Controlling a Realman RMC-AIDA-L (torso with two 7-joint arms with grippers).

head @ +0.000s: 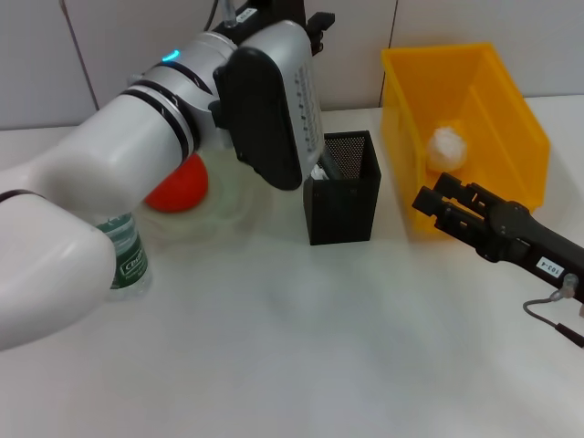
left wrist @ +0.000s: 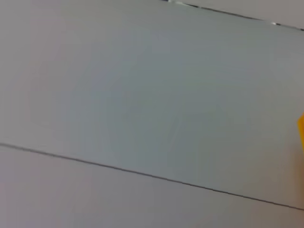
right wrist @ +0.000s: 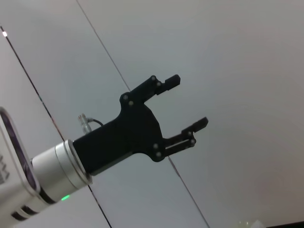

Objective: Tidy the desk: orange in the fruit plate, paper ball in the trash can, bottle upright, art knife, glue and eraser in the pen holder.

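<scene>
The orange (head: 179, 188) lies in the pale-green fruit plate (head: 228, 208), half hidden behind my left arm. Beside the arm the bottle (head: 127, 256) stands upright. The black mesh pen holder (head: 344, 189) has something pale showing at its top edge. I cannot make out the art knife, glue or eraser. The paper ball (head: 447, 146) rests inside the yellow trash can (head: 493, 100). My left gripper (right wrist: 192, 100) is raised high above the pen holder, open and empty, also seen as left gripper (head: 315, 20). My right gripper (head: 431, 193) is open and empty at the trash can's front wall.
My bulky white left arm (head: 137, 155) covers much of the table's left side. A cable (head: 547, 315) trails from the right arm. A tiled wall stands behind. A sliver of the yellow bin (left wrist: 301, 130) shows in the left wrist view.
</scene>
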